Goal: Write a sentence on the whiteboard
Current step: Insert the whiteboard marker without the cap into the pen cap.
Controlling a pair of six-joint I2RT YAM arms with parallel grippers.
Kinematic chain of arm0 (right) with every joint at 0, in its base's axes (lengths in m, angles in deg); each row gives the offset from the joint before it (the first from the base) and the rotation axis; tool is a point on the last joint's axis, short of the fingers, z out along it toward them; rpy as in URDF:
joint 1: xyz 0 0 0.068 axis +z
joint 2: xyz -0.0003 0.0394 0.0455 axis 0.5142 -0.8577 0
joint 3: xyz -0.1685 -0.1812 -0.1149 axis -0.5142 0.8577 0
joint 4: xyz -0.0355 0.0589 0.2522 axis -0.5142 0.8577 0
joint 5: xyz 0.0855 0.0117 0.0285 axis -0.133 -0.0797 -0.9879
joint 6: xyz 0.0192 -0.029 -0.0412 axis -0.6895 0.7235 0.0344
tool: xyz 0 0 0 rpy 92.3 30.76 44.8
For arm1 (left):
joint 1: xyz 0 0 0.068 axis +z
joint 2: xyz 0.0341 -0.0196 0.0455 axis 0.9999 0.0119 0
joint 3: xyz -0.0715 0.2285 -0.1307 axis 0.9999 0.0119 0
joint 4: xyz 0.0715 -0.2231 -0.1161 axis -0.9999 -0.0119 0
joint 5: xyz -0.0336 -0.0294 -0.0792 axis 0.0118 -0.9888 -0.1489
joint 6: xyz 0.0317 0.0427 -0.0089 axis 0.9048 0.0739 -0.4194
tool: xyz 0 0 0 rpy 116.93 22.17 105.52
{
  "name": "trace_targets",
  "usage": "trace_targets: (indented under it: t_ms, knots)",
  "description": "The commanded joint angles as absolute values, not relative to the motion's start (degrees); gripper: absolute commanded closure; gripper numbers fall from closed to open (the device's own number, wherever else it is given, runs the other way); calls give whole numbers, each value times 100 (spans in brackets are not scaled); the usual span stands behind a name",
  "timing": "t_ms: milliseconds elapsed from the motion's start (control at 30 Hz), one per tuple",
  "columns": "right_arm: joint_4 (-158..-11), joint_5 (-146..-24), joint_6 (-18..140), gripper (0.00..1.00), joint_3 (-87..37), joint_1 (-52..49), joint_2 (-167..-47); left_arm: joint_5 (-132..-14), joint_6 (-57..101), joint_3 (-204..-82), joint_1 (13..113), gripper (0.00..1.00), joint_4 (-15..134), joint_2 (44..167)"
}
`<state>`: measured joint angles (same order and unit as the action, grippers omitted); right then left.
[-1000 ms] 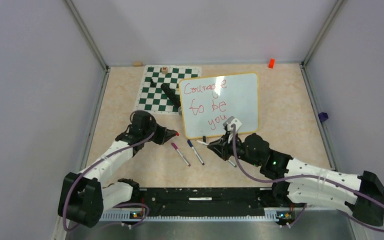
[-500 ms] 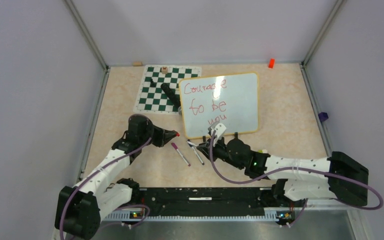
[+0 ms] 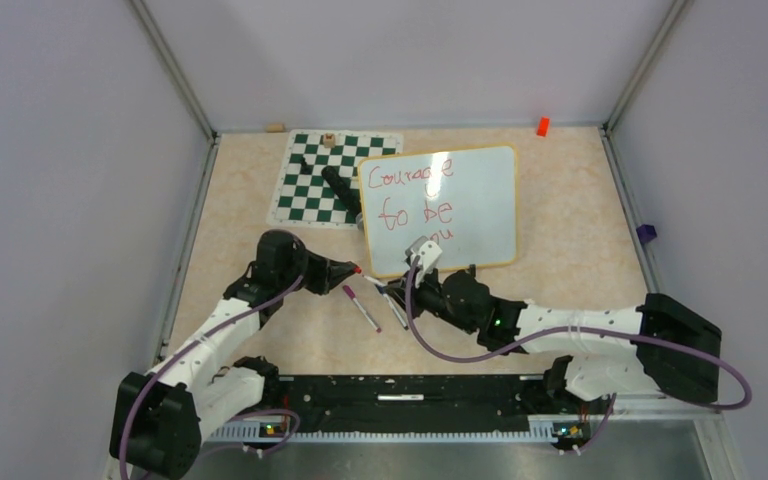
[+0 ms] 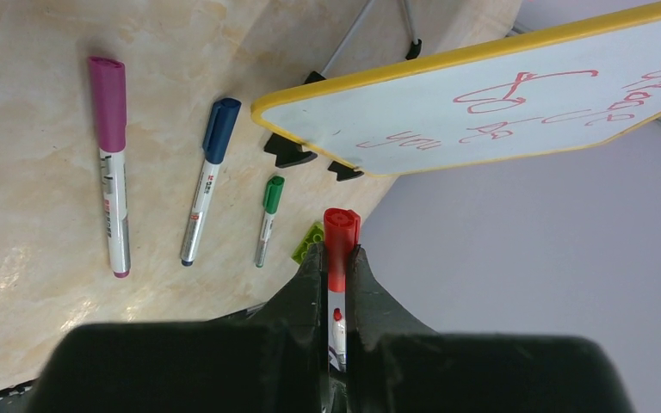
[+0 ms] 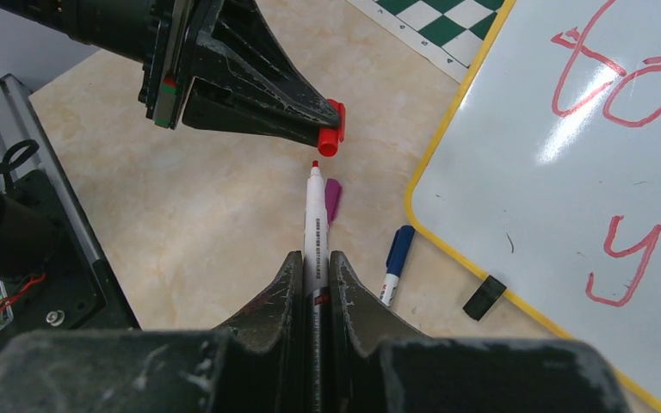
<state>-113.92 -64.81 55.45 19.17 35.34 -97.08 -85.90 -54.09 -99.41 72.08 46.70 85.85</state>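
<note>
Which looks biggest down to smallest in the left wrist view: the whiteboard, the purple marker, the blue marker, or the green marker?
1. whiteboard
2. purple marker
3. blue marker
4. green marker, though it may only lie farther from the camera.

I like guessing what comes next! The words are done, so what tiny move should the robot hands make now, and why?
Probably the right hand should slide its uncapped red marker forward into the red cap held by the left hand. The marker tip sits just short of the cap, and the sentence is already on the whiteboard.
</note>
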Motion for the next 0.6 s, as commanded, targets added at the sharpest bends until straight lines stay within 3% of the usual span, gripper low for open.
trace_targets:
  t_ms: [0,567]
  knots:
    - [-11698,-6397,5646,100,1581,3594,-9817,-8713,-5477,-9894,7210,100,4828,8516]
    - [-11798,-6348,5618,100,1567,3596,-9982,-8694,-5564,-9802,7209,100,4729,8280]
